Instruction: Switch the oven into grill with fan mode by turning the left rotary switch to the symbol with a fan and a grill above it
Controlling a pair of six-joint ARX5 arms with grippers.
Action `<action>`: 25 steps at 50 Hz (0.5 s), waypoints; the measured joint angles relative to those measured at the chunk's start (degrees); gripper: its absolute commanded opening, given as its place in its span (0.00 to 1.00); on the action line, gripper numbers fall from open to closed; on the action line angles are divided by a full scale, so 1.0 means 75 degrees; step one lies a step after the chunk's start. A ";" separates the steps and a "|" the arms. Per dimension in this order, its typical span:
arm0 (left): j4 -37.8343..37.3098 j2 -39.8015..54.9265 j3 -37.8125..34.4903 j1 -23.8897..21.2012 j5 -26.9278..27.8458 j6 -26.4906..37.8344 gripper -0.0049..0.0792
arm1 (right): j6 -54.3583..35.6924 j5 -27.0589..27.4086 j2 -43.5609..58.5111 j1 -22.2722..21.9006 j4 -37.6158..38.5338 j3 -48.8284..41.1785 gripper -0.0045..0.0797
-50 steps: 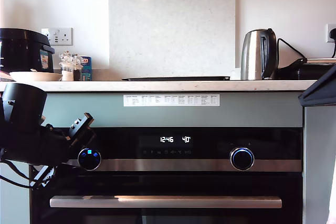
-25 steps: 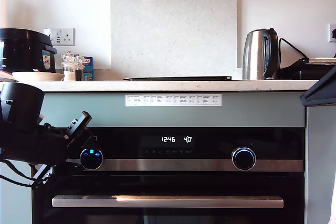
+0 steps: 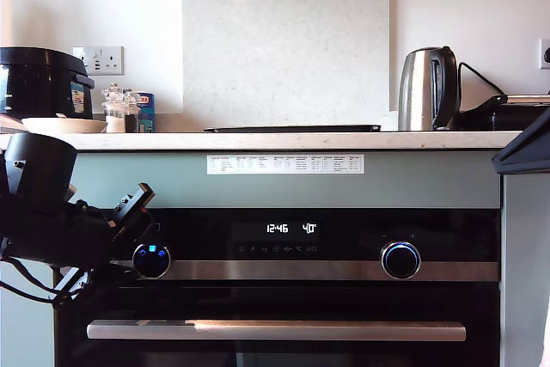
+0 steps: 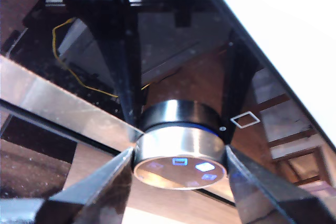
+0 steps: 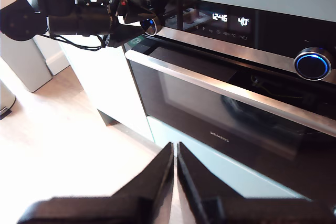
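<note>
The oven [image 3: 284,298] is black glass with a steel strip, and its display [image 3: 290,229] reads 12:46 and 40. The left rotary switch [image 3: 151,260] sits at the exterior view's left end of the strip, with blue and cyan icons lit on its face. My first gripper [image 3: 137,251] reaches in from the exterior view's left. In the first wrist view its fingers [image 4: 118,177] press both sides of the left rotary switch [image 4: 181,169]. My second gripper [image 5: 175,150] is shut on nothing, held back from the oven front and low over the wooden floor.
A second knob [image 3: 400,259] with a glowing blue ring sits at the strip's other end. The long steel bar handle [image 3: 275,330] runs below. On the worktop stand a kettle [image 3: 425,88], a black cooker [image 3: 39,82] and small jars [image 3: 116,109].
The whole exterior picture has drifted slightly to the right. My first gripper stays clamped on the left rotary switch, and no clear turn of the knob shows.
</note>
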 measured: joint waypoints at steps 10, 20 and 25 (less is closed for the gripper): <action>-0.0259 -0.0052 0.0096 -0.0035 0.0032 0.0248 0.59 | 0.0000 0.0111 0.0000 0.0000 0.0003 0.0000 0.04; -0.0825 -0.0149 0.0341 -0.0134 0.0087 0.0414 0.59 | 0.0003 0.0111 0.0000 0.0000 0.0000 0.0000 0.04; -0.1020 -0.0149 0.0460 -0.0131 0.0318 0.0414 0.59 | 0.0000 0.0114 0.0000 0.0000 0.0003 0.0000 0.04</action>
